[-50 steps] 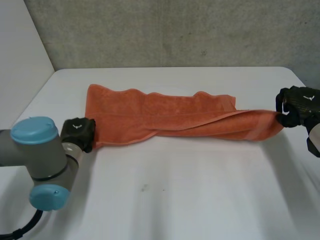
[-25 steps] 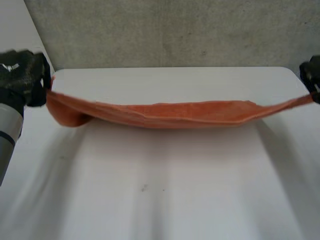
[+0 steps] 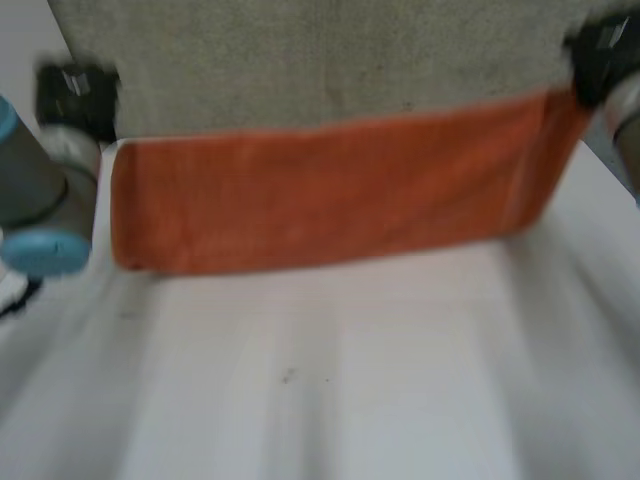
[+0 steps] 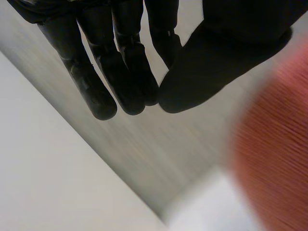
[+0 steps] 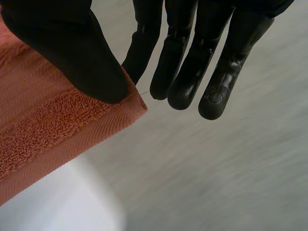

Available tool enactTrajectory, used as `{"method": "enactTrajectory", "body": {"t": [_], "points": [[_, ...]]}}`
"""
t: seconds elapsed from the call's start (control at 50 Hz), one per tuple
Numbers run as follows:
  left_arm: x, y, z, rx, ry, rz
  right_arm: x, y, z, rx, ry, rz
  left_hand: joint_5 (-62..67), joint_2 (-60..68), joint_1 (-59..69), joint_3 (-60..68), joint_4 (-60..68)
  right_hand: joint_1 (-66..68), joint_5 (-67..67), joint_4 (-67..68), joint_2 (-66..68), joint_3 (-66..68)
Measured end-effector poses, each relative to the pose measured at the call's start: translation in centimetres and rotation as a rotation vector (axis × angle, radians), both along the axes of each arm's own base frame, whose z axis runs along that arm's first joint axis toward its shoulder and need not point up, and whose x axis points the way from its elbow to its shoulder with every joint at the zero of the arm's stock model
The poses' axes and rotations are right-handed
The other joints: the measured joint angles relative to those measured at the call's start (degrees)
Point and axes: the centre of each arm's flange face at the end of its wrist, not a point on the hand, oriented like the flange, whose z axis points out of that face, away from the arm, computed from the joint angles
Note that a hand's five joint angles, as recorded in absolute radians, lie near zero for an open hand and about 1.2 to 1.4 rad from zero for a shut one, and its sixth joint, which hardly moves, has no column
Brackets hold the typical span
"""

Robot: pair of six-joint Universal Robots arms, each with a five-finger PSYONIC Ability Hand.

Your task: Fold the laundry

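orange towel (image 3: pixel 330 195) is up off the table, stretched flat as a wide band btwn the two hands. its long side runs across the head view and its lower edge hangs over the far part of the white table (image 3: pixel 330 390). top edge slopes up toward the robot's right, so the right end sits higher than the left. a woven hem strip (image 5: pixel 72 144) runs along the edge nr the right corner.

right hand (image 5: pixel 62 43): thumb pressed on the towel's corner, clamping it vs the nearest finger. other fingers (image 5: pixel 216 86) are straight, close together and clear of the cloth. in head view this hand is high up at the towel's upper right corner.

left hand (image 3: pixel 75 92) is raised just above and outside the towel's upper left corner. in its wrist view the cloth is a blurred orange patch beside the hand. can't tell whether this hand has hold of it.

left arm (image 3: pixel 35 190), grey w/ light-blue cap, is beside the towel's left end. grey concrete wall (image 3: pixel 320 60) behind.
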Motion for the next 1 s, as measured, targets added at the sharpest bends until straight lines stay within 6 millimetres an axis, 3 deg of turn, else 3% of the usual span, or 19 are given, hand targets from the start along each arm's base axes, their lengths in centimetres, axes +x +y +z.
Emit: {"method": "enactTrajectory", "body": {"t": [0.02,0.08,0.12,0.18,0.22,0.26,0.36,0.4,0.44,0.46,0.48,0.52,0.54,0.58,0.6,0.68,0.7,0.8,1.0], "points": [[-0.2,-0.5,3.0,-0.131,0.029,-0.005,0.1,-0.1,2.9,-0.12,-0.06,-0.002,0.1,0.0,0.2,0.0,0.0,0.0,0.0,0.0,0.0,0.0],[-0.3,-0.2,8.4,-0.36,0.077,-0.023,0.0,0.6,7.4,-0.291,-0.156,0.009,0.1,0.0,0.2,0.0,0.0,0.0,0.0,0.0,0.0,0.0],[-0.3,0.5,10.5,-0.456,0.096,-0.034,-0.2,1.4,9.3,-0.356,-0.202,0.022,0.1,0.0,0.2,0.0,0.0,0.0,0.0,0.0,0.0,0.0],[-0.1,1.4,11.6,-0.516,0.108,-0.047,-0.4,2.3,9.8,-0.372,-0.233,0.038,0.1,0.0,0.2,0.0,0.0,0.0,0.2,0.0,0.0,0.0],[-0.1,1.9,11.3,-0.515,0.109,-0.053,-0.4,2.6,9.2,-0.348,-0.236,0.047,0.1,0.0,0.2,0.0,0.0,0.0,0.3,0.0,0.0,0.0],[0.0,2.1,10.4,-0.489,0.105,-0.055,-0.4,2.7,8.0,-0.306,-0.23,0.055,0.1,0.0,0.2,0.0,0.0,0.0,0.3,0.0,0.0,0.0],[0.6,2.8,4.5,-0.301,0.071,-0.046,-0.3,3.5,2.3,-0.109,-0.181,0.089,0.1,0.0,0.2,0.0,0.0,0.0,0.3,0.0,0.0,0.0],[0.7,3.0,2.9,-0.249,0.062,-0.044,-0.2,3.9,1.2,-0.065,-0.17,0.099,0.1,0.0,0.2,0.0,0.0,0.0,0.3,0.0,0.0,0.0],[0.8,3.8,-0.3,-0.146,0.046,-0.046,-0.1,4.7,-0.4,0.0,-0.155,0.116,0.1,0.0,0.2,0.0,0.0,0.0,0.4,0.0,0.0,0.0],[0.8,3.8,-0.3,-0.146,0.046,-0.046,-0.1,4.7,-0.4,0.0,-0.155,0.116,0.1,0.0,0.2,0.0,0.0,0.0,0.4,0.0,0.0,0.0],[0.8,4.2,-1.7,-0.099,0.042,-0.052,0.0,5.2,-0.6,0.015,-0.152,0.123,-1.0,-2.0,-1.3,-2.0,-1.3,0.0,0.4,0.0,0.0,0.0],[0.5,4.9,-3.5,-0.039,0.045,-0.067,0.1,5.9,0.0,0.009,-0.152,0.137,-7.5,-8.7,-8.8,-8.6,-8.6,0.0,0.4,0.0,0.0,0.0],[0.1,5.5,-4.7,0.002,0.054,-0.084,0.3,6.5,0.8,-0.008,-0.154,0.149,-18.2,-18.3,-18.9,-18.1,-18.2,0.0,0.4,0.0,0.0,0.0],[-0.3,6.0,-5.8,0.038,0.067,-0.103,0.5,7.0,1.7,-0.03,-0.157,0.162,-20.1,-20.3,-20.5,-20.3,-20.3,0.0,0.4,0.0,0.0,0.0],[-0.8,6.3,-6.4,0.059,0.083,-0.121,0.8,7.6,2.6,-0.053,-0.16,0.177,-27.9,-28.5,-28.1,-28.3,-28.0,0.0,0.4,0.0,0.0,0.0],[-2.2,6.7,-7.6,0.102,0.142,-0.175,1.8,9.4,5.4,-0.118,-0.165,0.234,-38.1,-38.1,-38.1,-38.1,-38.2,0.0,0.3,0.0,0.0,0.0],[-2.9,6.8,-8.0,0.118,0.178,-0.202,2.4,10.5,6.7,-0.149,-0.167,0.266,-41.3,-41.3,-40.7,-41.2,-41.4,0.0,0.3,0.0,0.0,0.0],[-4.6,6.5,-8.4,0.145,0.268,-0.267,3.4,13.7,9.6,-0.216,-0.171,0.343,-45.0,-45.1,-44.3,-45.0,-45.2,0.0,0.4,0.0,0.0,0.0],[-7.9,6.6,-9.2,0.242,0.373,-0.467,4.4,19.5,13.3,-0.318,-0.182,0.459,-46.5,-46.7,-45.7,-46.5,-46.7,0.3,0.4,0.0,0.0,0.0]]}}
